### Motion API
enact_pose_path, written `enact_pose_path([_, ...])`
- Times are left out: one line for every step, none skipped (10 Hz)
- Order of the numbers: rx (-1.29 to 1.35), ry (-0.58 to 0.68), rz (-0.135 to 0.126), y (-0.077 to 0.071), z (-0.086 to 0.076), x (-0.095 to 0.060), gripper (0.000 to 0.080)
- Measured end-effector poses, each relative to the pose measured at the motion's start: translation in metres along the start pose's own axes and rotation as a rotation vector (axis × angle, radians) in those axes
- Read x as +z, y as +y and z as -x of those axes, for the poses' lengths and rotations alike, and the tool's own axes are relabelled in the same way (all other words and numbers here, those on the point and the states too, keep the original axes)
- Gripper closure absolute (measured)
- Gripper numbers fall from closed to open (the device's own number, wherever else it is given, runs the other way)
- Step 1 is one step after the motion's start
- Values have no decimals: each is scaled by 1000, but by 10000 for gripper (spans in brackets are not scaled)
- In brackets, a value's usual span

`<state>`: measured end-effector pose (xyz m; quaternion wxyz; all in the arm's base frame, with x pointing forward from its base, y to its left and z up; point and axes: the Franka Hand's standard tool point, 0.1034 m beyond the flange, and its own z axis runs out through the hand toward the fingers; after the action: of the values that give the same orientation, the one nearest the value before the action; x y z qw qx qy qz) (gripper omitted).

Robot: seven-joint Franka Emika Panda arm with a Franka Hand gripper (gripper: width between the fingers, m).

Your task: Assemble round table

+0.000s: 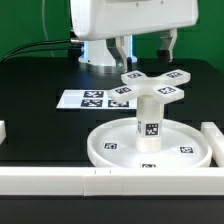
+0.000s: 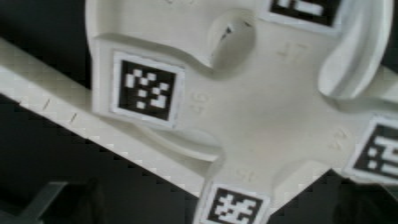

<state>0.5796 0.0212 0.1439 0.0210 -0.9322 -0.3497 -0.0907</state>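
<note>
Since the large rimmed disc (image 1: 110, 150) lies flat on the black tabletop (image 1: 40, 120) with the short cylinder (image 1: 149, 120) upright in its hub and the cross-shaped piece (image 1: 152, 83) on top, probably only fastening remains, and the gripper (image 1: 146, 58) hovers just above, jaws wide apart, seemingly holding nothing.

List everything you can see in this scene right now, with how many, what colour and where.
Disc: one, white, rimmed, flat on the table near the front.
Cylinder: one, white, upright on the disc's centre.
Cross-shaped piece: one, white with tags, on top of the cylinder.
Marker board: one, white, flat behind the disc, toward the exterior view's left.
Bars: three visible, white, in front of the disc and at either side.
Table: one, black.
Robot arm: one, white, above the cross-shaped piece; jaws apart, holding nothing.
</note>
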Motion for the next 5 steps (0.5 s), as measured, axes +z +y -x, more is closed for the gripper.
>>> enact_pose_path([-54,-6,4,1,1,0,151])
enact_pose_path([-98,-13,8,1,2,0,151])
enact_pose_path([-222,-26,11,0,1,1,151])
enact_pose_path([-290,-30,9,-4,-1,2,151])
enact_pose_path([-286,-31,2,-11,-3,5,151])
